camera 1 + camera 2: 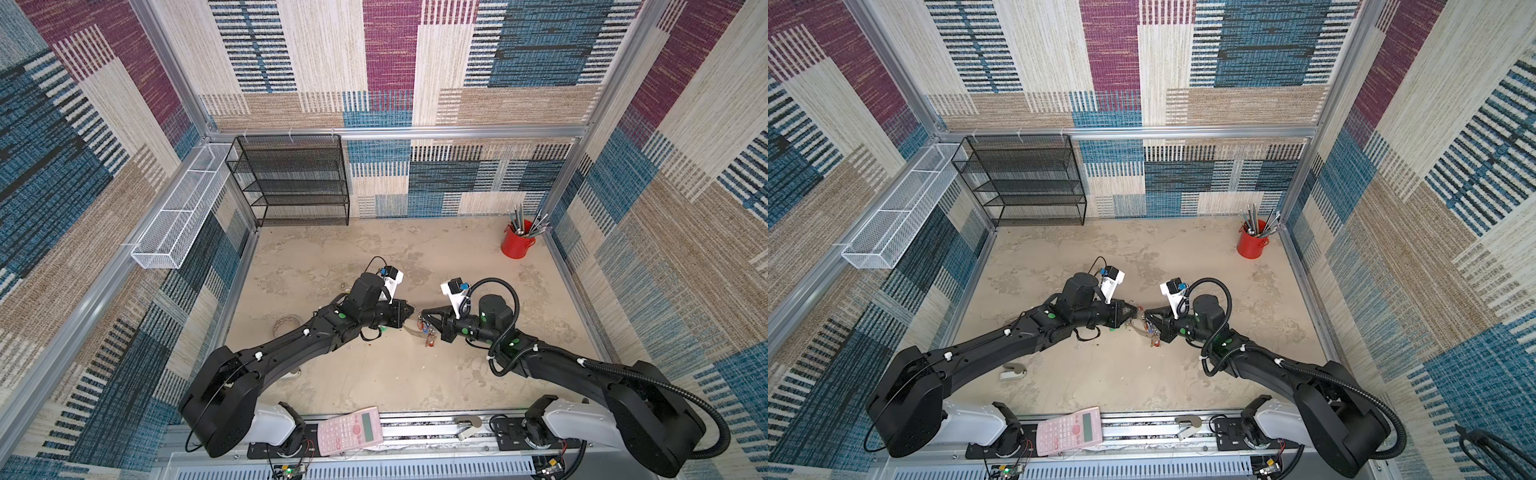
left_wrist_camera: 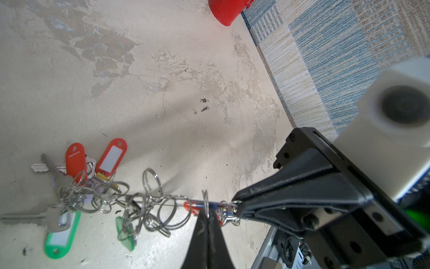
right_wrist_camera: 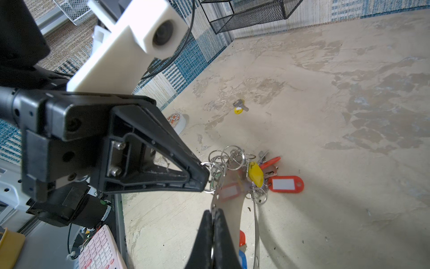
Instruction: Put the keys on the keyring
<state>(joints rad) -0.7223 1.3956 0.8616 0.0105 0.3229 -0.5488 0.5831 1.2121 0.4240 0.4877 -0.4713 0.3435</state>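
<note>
The keyring [image 3: 230, 209] is a flat grey band hung with silver rings, keys and red, green and yellow tags; it hangs between both grippers over the table's middle [image 1: 411, 330]. My right gripper [image 3: 213, 210] is shut on the band's edge near its end. My left gripper [image 2: 207, 210] is shut on a small silver ring [image 2: 205, 200] at that end, tip to tip with the right one [image 1: 423, 312]. One key [image 3: 239, 107], silver with a small yellow tag, lies loose on the table beyond the left arm, apart from both grippers.
A tape roll [image 3: 178, 120] lies on the table beside the left arm. A red cup of pens [image 1: 517, 241] stands at the back right, a black mesh rack [image 1: 291, 178] at the back left, a white wire basket [image 1: 183, 208] on the left wall. A pink calculator [image 1: 350, 432] rests on the front rail.
</note>
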